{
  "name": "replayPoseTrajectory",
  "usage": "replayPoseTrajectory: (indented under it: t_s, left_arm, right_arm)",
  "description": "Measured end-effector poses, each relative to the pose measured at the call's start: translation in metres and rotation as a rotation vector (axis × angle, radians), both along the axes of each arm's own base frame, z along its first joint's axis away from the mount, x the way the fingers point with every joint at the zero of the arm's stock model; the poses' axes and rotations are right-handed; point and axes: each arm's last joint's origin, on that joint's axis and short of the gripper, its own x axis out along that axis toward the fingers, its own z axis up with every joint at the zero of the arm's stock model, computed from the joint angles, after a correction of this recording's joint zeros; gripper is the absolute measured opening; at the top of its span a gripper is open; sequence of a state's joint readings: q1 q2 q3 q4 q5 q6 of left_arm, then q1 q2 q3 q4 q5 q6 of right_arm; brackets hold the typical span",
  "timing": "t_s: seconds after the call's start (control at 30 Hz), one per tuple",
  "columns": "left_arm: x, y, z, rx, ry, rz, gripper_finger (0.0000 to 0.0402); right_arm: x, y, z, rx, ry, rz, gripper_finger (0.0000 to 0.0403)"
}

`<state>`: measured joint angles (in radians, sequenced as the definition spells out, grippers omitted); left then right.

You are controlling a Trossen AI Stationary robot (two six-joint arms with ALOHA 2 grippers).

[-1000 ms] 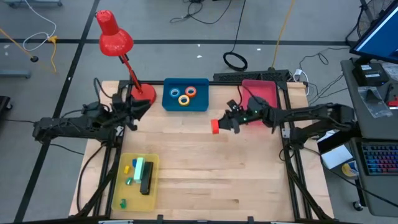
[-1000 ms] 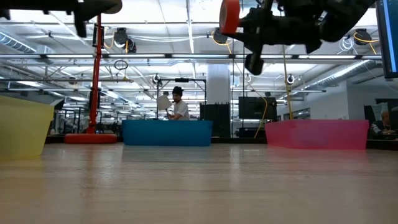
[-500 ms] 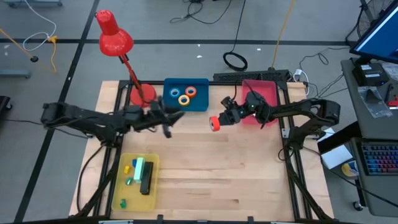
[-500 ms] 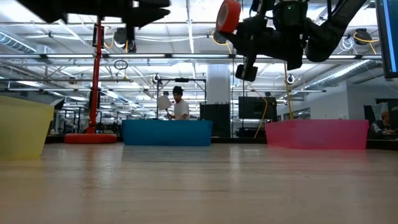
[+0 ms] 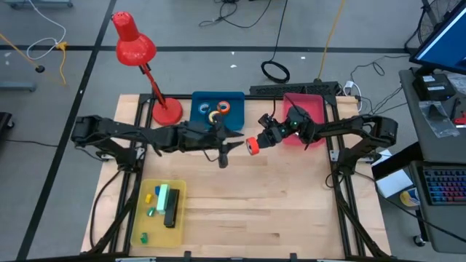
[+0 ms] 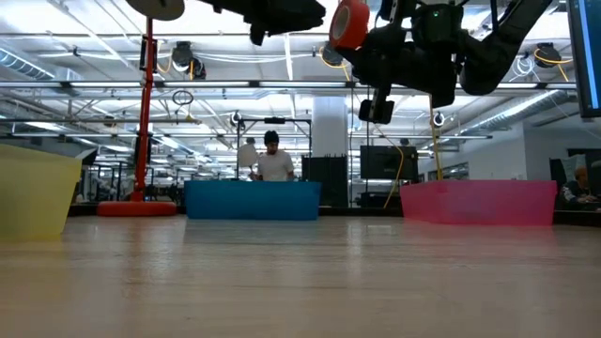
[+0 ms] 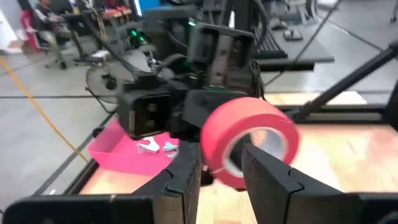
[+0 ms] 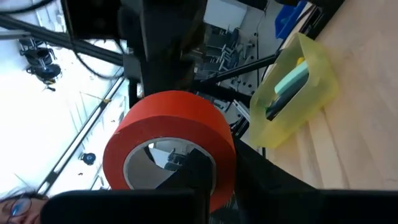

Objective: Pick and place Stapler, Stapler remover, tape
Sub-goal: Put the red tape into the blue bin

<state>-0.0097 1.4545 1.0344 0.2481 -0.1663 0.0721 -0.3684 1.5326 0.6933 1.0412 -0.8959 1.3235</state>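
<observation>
Holding the red tape roll [image 5: 252,146] aloft mid-bench, our right tool [image 5: 259,143] grips it; left tool [image 5: 226,148], fingers apart, reaches in. Other rolls sit in blue bin [image 5: 198,121]; stapler [image 5: 171,210] remains.

Grey floor [image 5: 65,80] with loose cables [image 5: 275,70], monitor desk [image 5: 444,87] beside the table, open hall with ceiling lights [image 6: 183,56] behind.
</observation>
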Motion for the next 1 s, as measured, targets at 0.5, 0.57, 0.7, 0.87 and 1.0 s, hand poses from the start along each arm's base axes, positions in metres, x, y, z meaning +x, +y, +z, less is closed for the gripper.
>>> replayPoseTrajectory:
  t_s: [0.5,0.57,0.7,0.87,1.0]
  left_arm:
    - [0.009,0.001,-0.01,0.063,0.125,-0.01,0.012]
    - [0.015,0.001,-0.017,0.063,0.128,-0.01,0.012]
    - [0.02,0.001,-0.025,0.063,0.143,-0.002,0.012]
    - [0.021,0.002,-0.025,0.069,0.137,0.043,0.012]
    - [0.021,0.003,-0.025,0.069,0.137,0.066,0.012]
  right_arm:
    - [-0.002,-0.007,-0.007,0.033,0.081,-0.026,0.0029]
    - [-0.001,-0.006,-0.008,0.034,0.083,-0.025,0.0029]
    - [-0.001,-0.005,-0.01,0.045,0.108,-0.019,0.0029]
    - [-0.001,-0.005,-0.011,0.046,0.112,-0.028,0.0029]
    - [-0.001,-0.006,-0.011,0.046,0.112,-0.031,0.0029]
